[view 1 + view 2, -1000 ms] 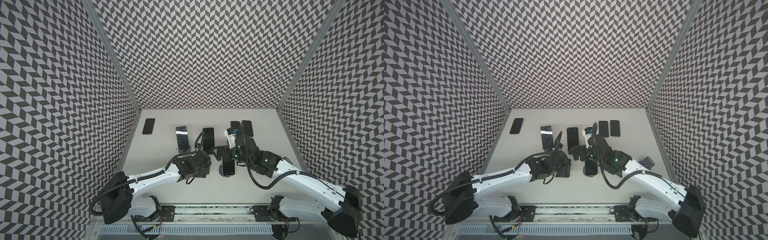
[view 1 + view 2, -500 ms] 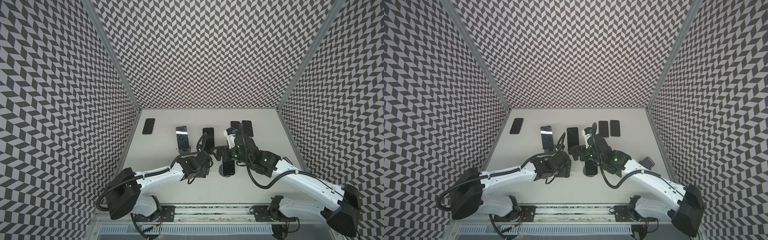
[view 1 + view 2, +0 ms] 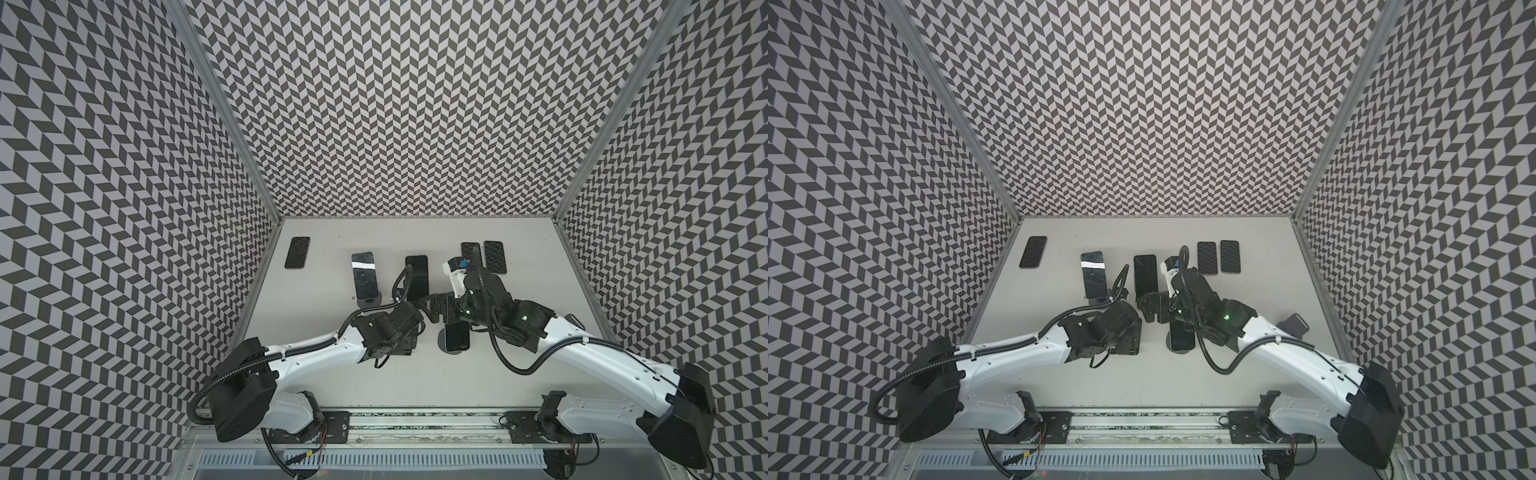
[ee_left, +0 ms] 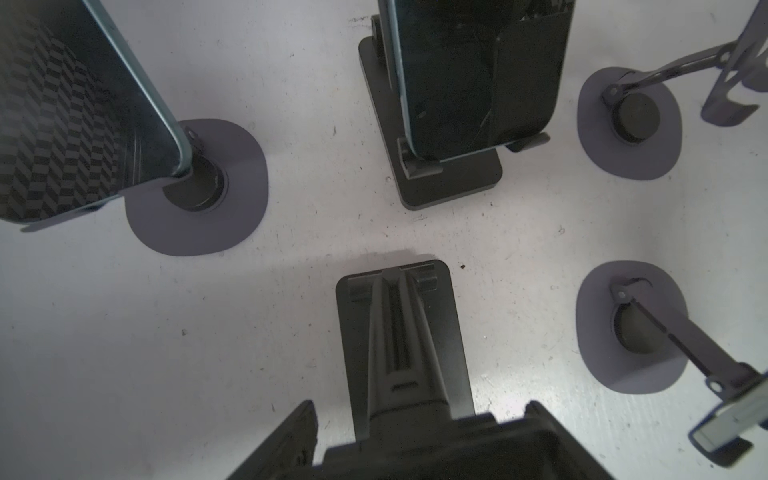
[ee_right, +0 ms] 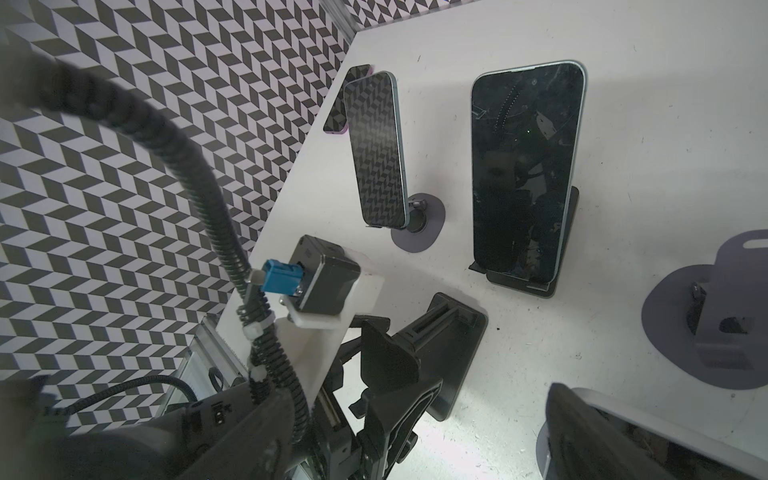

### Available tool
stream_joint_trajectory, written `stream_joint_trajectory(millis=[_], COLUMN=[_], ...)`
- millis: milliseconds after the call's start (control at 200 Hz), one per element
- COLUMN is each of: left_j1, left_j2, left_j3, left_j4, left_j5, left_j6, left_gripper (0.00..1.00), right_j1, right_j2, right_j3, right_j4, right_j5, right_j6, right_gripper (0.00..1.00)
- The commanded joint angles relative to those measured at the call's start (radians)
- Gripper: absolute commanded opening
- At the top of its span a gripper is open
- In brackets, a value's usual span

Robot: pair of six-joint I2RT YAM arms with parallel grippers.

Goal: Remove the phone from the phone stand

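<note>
Seven phones show in a top view, and five stands in the left wrist view: three on round bases and two on rectangular ones. Three phones lean on stands and four lie on the surface [image 3: 415, 395].

The left gripper [image 4: 422, 405] straddles the upright of the empty rectangular stand [image 4: 399, 316]. Its jaws are apart, with a strip of the stand's base showing between each finger and the upright. Straight beyond this gripper, the second rectangular stand [image 4: 453, 183] carries a dark phone [image 3: 417, 276]. Beyond it toward the left wall, a round-based stand [image 4: 199, 224] carries a reflective phone [image 3: 365, 279]. An empty round-based stand [image 4: 629, 137] sits beyond it on the other side.

The right gripper [image 3: 451, 318] hangs just beside the left one, its jaws wide apart. The nearest phone [image 3: 457, 337] leans on the third round-based stand [image 4: 602, 365], directly under this gripper and toward the arm bases. In the right wrist view one dark finger [image 5: 565, 415] sits just in front of that phone's top edge. Whether it touches the phone cannot be told.

Two patterned phones [image 3: 494, 257] lie side by side beyond the right gripper. A corner phone [image 3: 297, 252] lies well beyond the left gripper, by the left wall. The seventh phone [image 3: 1295, 326] lies behind the right gripper, beside its forearm.
</note>
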Motion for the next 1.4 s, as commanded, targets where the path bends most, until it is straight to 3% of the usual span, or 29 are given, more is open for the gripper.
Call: stream_joint_trajectory(millis=[0,816,1397], left_j1=[-0.006,0.005,0.107], left_j2=[-0.03,-0.055,-0.205], left_j3=[-0.019,-0.054,-0.145], left_j4=[0.018,0.04,0.009], left_j5=[-0.007,0.006,0.027], left_j6=[-0.019,0.014,0.025], left_gripper=[0.76,0.67,0.63], right_j1=[-0.003,-0.003,-0.004], right_j2=[0.006,0.012,0.05], right_j3=[0.009,0.007,0.028], right_j4=[0.058,0.068,0.077], right_j5=[-0.01,-0.017,-0.063], right_j6=[0.004,0.002,-0.005], right_gripper=[0.93,0.93,0.93])
